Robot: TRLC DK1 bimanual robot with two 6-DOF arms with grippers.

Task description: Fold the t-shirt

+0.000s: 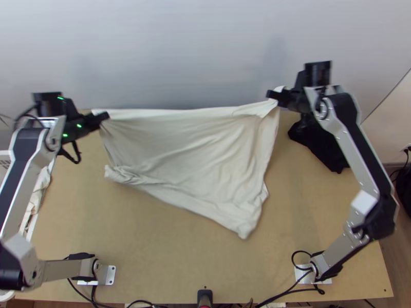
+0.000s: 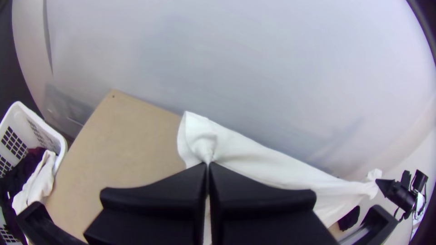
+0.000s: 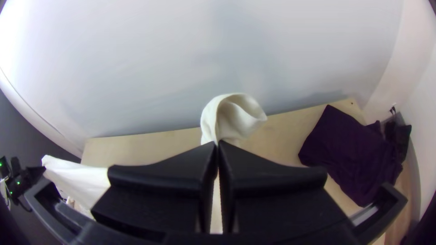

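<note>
A cream t-shirt (image 1: 190,149) hangs stretched between the two grippers in the top view, its upper edge taut and its lower part loose over the table, bunched at the lower left. My left gripper (image 1: 105,117) is shut on one upper corner; in the left wrist view, the left gripper (image 2: 208,165) pinches the cloth (image 2: 272,159), with a short flap beyond the fingertips. My right gripper (image 1: 272,95) is shut on the opposite upper corner. Seen in the right wrist view, the right gripper (image 3: 217,144) has a curled end of the shirt (image 3: 236,115) standing out past its tips.
Dark cloth (image 1: 321,143) lies at the table's far right, behind the right arm. At the left, a white basket (image 2: 59,140) holds dark and white clothes. The wooden table (image 1: 169,246) ends at a pale wall along its far side.
</note>
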